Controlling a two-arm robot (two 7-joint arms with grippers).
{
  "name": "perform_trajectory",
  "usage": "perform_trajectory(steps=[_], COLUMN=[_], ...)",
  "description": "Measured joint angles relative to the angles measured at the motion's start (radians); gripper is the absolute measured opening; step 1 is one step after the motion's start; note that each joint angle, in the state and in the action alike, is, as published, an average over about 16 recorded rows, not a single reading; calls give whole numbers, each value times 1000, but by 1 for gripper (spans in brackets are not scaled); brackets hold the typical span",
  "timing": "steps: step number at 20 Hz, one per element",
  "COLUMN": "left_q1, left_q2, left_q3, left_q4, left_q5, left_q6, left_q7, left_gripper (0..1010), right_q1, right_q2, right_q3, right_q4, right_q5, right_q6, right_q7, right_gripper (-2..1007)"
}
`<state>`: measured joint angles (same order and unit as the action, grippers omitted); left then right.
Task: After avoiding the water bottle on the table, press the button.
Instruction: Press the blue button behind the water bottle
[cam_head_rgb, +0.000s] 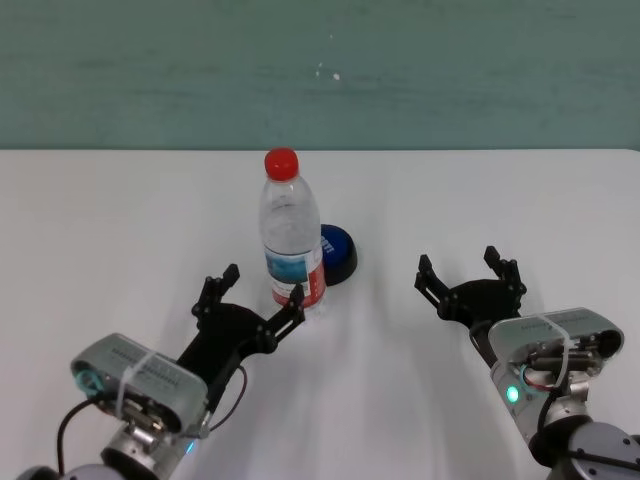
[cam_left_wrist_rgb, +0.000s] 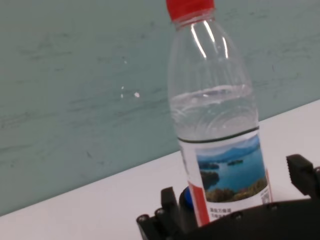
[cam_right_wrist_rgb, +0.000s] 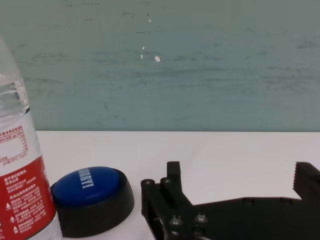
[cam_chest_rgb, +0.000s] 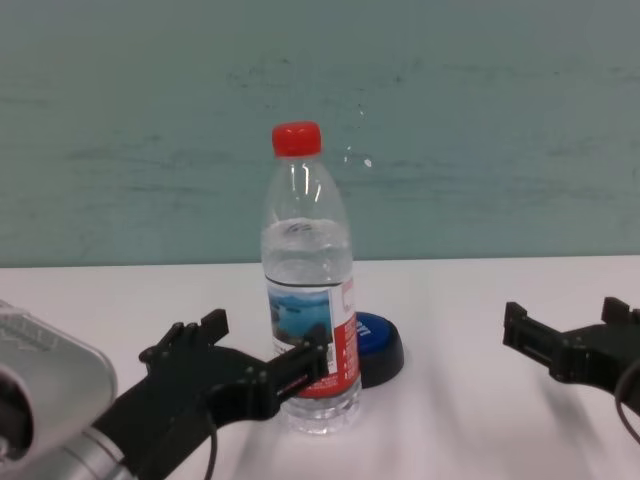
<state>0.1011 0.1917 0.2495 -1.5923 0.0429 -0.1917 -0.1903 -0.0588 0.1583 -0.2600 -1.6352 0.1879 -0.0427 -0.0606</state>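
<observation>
At frame centre the bottle (cam_head_rgb: 291, 232) stood before the button (cam_head_rgb: 336, 251); left gripper (cam_head_rgb: 252, 294) wide beside it; right gripper (cam_head_rgb: 467, 272) wide.

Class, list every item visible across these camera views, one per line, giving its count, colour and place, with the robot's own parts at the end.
water bottle: one, clear with red cap and red-and-white label, upright at the table's middle.
button: one, blue dome on black base, just behind the bottle, to its right.
table: one, white, under everything.
wall: one, teal, beyond the table.
left end effector: one, black, open, close beside the bottle's base on its left.
right end effector: one, black, open, right of the button, apart from it.
</observation>
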Motion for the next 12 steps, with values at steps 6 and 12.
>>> perform_trajectory(steps=[6,12], left_q1=[-10,-13], left_q2=[-10,-13], left_q3=[5,5], left_q4=[9,12], left_q5=[7,9], left_q6=[0,-1], left_q7=[7,8], left_gripper=[1010,1010], right_q1=[0,0], right_q2=[0,0], right_q3=[0,0], right_q4=[0,0], right_q5=[0,0], right_q6=[0,0], right_q7=[0,0], right_gripper=[1004,1004])
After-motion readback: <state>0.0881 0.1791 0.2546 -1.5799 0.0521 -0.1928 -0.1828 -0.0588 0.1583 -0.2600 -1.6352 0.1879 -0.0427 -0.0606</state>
